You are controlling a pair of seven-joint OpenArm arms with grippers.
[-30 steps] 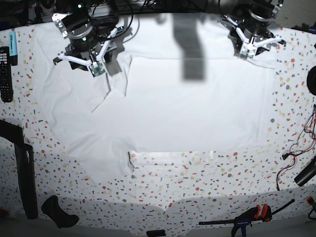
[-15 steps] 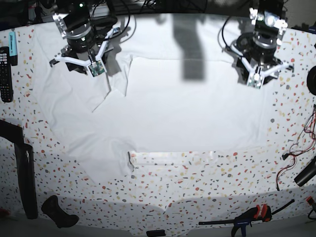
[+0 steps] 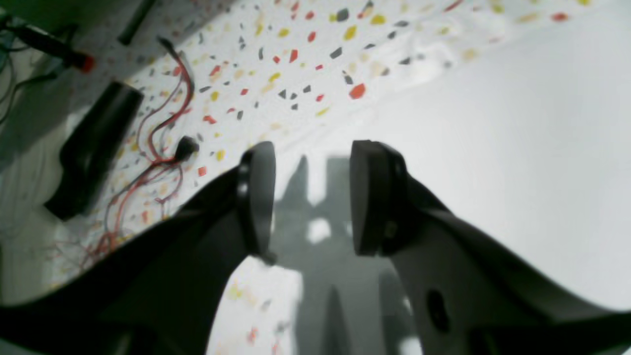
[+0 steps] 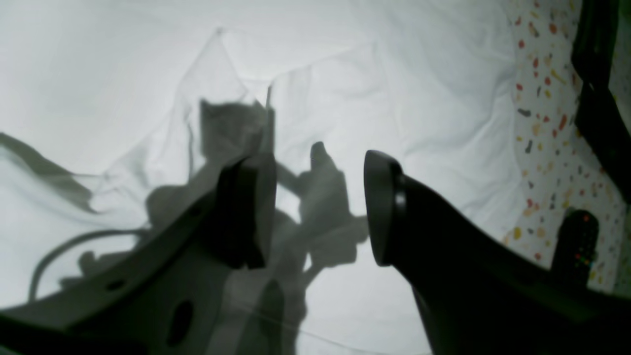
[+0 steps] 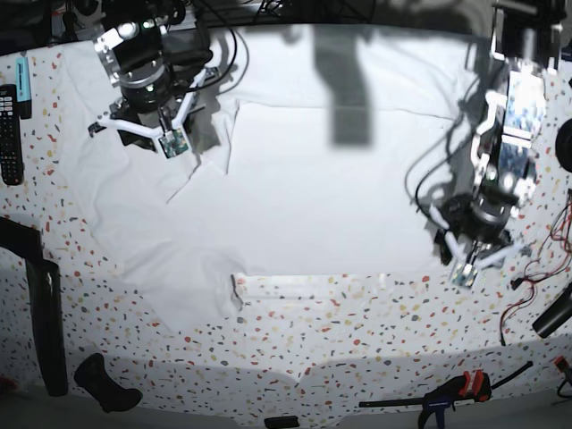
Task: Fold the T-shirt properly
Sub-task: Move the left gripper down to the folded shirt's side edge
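I am hovering my left hand, spread and empty, at four o'clock over the T-shirt lying flat mid-desk; I should pinch only the hem edge. My right hand, also spread, is hovering at ten o'clock.

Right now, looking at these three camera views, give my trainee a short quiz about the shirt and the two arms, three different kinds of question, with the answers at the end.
1. True or false: the left gripper is holding the T-shirt.
2. Multiple choice: in the base view, the left gripper hangs over which part of the shirt? A) the middle B) its near corner by the red wires C) the far edge.
3. Fill in: the right gripper hangs over the shirt's crumpled side, nearest the black ______ on the table.

Key: 1. False; its fingers stand apart with nothing between them. 2. B. 3. remote control.
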